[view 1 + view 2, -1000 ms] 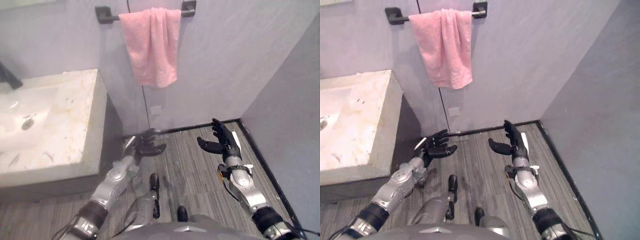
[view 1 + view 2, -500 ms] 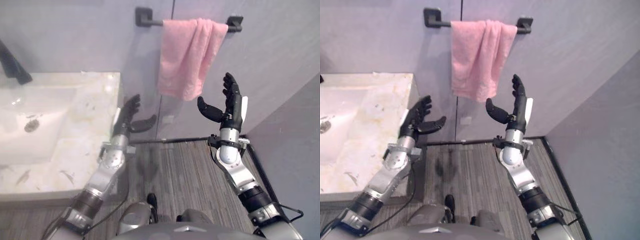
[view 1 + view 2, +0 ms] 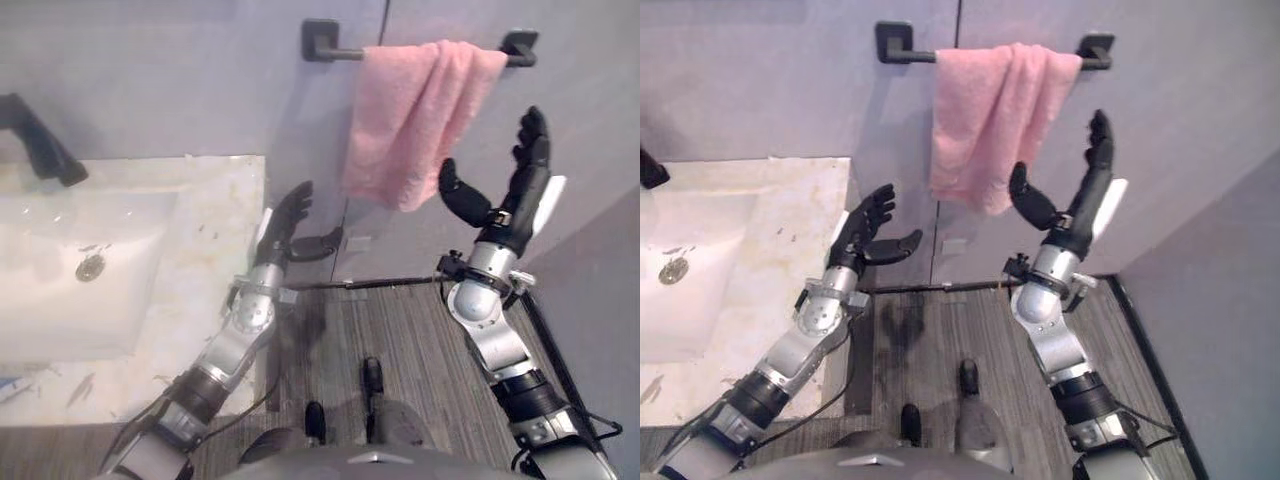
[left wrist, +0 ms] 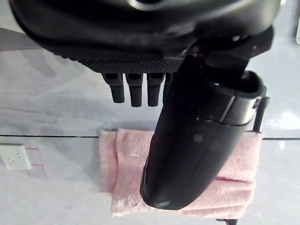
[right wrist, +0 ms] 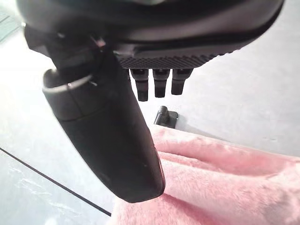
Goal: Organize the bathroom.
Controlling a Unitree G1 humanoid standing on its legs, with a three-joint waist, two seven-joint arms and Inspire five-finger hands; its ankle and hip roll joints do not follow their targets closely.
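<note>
Since half a second ago I've raised both arms: my right hand (image 3: 505,195) is now just beside the hanging edge of the one pink towel (image 3: 420,120), fingers straight and holding nothing. My left hand (image 3: 285,225) hovers released below the single black rail (image 3: 340,52), next to one sink (image 3: 80,270).

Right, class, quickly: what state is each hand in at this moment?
Left hand: open, holding nothing.
Right hand: open, holding nothing, beside the pink towel.

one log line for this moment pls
towel: hanging on bar | left robot hand: open, empty | right robot hand: open, beside towel, not gripping
</note>
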